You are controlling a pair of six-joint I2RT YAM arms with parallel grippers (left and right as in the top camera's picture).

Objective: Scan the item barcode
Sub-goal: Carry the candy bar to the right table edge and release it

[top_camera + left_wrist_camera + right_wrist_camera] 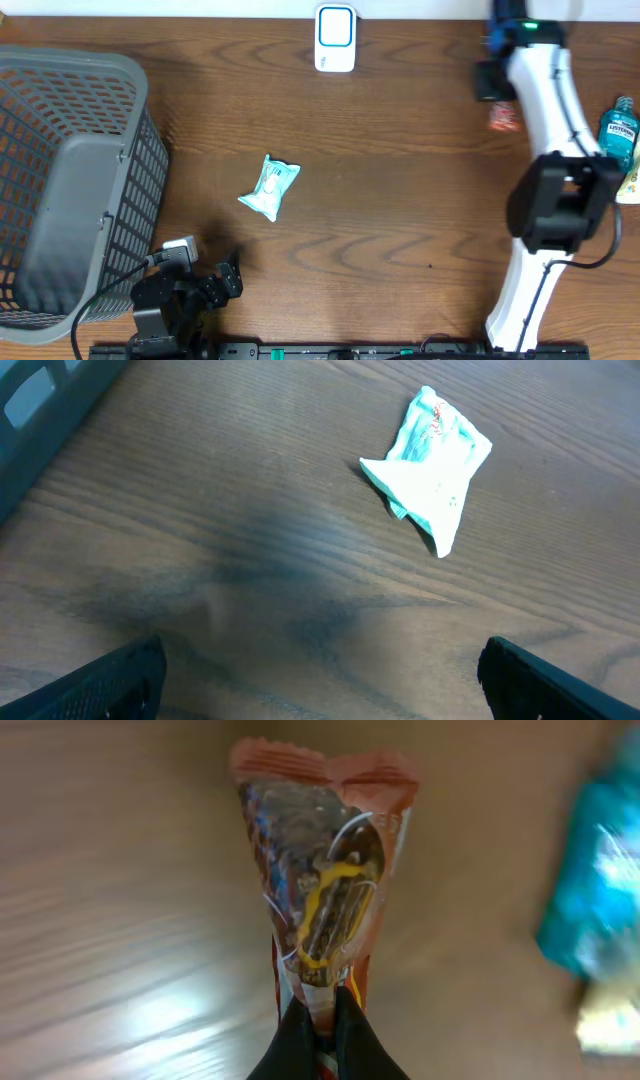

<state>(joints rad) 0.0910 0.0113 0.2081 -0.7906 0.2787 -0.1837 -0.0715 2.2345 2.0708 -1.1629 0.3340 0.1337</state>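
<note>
A reddish-brown snack packet (pixel 325 870) with a chocolate bar pictured on it is pinched at its lower end by my right gripper (pixel 322 1020), which is shut on it. From overhead the packet (pixel 503 118) shows at the far right of the table, beside the right gripper (pixel 494 82). A white and blue barcode scanner (pixel 335 38) stands at the back middle edge. My left gripper (pixel 320 690) is open and empty, low over the wood near the front left (pixel 225 280). A teal and white wipes packet (pixel 430 465) lies ahead of it.
A large grey plastic basket (pixel 60 180) fills the left side. A teal mouthwash bottle (pixel 619 130) lies at the right edge beside the right arm, and shows as a blurred teal bottle (pixel 595 890) in the right wrist view. The wipes packet (pixel 270 187) lies mid-table.
</note>
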